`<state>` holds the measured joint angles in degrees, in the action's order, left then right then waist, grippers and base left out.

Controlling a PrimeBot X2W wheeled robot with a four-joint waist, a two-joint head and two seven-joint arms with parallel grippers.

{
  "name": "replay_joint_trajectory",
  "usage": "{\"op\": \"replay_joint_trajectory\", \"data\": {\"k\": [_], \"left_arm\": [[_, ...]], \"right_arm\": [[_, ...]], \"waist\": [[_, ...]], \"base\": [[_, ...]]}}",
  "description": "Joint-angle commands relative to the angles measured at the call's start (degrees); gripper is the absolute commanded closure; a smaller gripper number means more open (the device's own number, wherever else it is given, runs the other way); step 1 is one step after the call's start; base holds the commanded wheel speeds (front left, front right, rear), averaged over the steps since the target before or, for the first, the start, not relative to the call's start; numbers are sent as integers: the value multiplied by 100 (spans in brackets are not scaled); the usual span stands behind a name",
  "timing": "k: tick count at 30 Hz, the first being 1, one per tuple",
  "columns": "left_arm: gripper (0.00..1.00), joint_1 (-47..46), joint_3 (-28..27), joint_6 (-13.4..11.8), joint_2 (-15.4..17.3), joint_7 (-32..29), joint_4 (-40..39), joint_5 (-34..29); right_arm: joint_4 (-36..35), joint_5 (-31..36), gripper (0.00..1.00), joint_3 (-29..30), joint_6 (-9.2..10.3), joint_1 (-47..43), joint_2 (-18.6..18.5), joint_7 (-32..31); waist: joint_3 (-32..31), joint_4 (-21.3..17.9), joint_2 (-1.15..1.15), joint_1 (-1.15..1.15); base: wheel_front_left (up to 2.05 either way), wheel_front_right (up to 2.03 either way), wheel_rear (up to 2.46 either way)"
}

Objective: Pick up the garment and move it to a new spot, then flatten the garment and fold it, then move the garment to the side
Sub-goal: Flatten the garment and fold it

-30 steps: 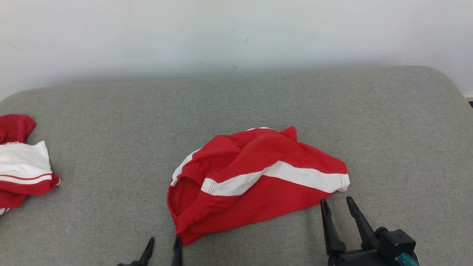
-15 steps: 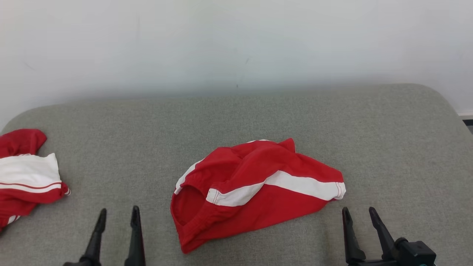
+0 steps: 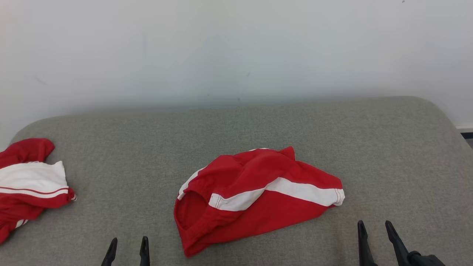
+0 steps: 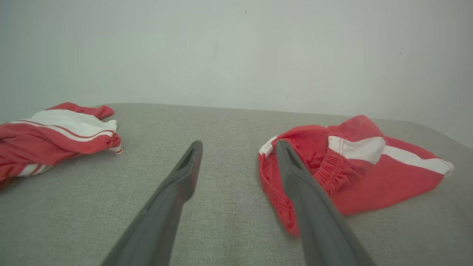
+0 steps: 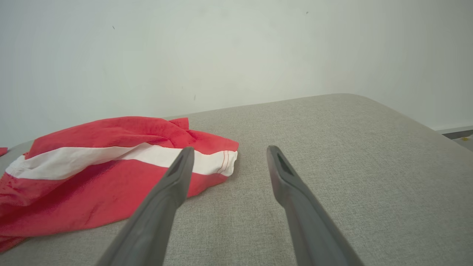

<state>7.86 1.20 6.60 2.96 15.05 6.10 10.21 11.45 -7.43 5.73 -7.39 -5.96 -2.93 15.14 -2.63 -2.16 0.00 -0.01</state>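
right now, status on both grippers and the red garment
Left gripper jaws open, empty. Right gripper same. Red garment crumpled on grey cushion, untouched. Second garment far left, apart.

Frame edges crop the spare garment (image 3: 33, 177) and the left end effector (image 3: 129, 239).

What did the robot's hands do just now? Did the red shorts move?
Both open grippers drew back from the red shorts: the left gripper leftward, the right gripper rightward. Nothing grabbed. The camera shifted too. The red shorts and the other garment stayed put.
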Motion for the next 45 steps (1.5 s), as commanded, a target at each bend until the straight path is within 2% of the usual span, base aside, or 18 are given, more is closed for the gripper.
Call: {"op": "replay_joint_trajectory", "data": {"k": [1,10,31,38,41,45], "left_arm": [[0,36,12,35,0,19,74,-71],[0,82,64,78,-3,19,416,-89],[0,-64,172,88,1,19,506,-43],[0,-699,867,89,293,-57,1007,481],[0,-1259,1212,89,405,-431,1321,826],[0,-2029,1732,89,538,-1234,1726,1484]], "right_arm": [[-4,22,0,24,-20,-84,9,2],[27,103,0,-44,-20,-170,10,2],[62,50,0,-201,-20,-57,9,2],[61,39,0,-225,-20,-26,10,2],[73,67,0,-281,-20,24,10,2],[88,146,0,-406,-20,182,8,-25]], "waist": [[-26,46,0,1],[-18,46,0,1],[27,-41,0,1],[46,-54,0,1],[78,-85,0,1],[142,-201,0,1]], "base": [[0,0,0],[0,0,0],[0,0,0],[0,0,0],[0,0,0],[0,0,0]]}}
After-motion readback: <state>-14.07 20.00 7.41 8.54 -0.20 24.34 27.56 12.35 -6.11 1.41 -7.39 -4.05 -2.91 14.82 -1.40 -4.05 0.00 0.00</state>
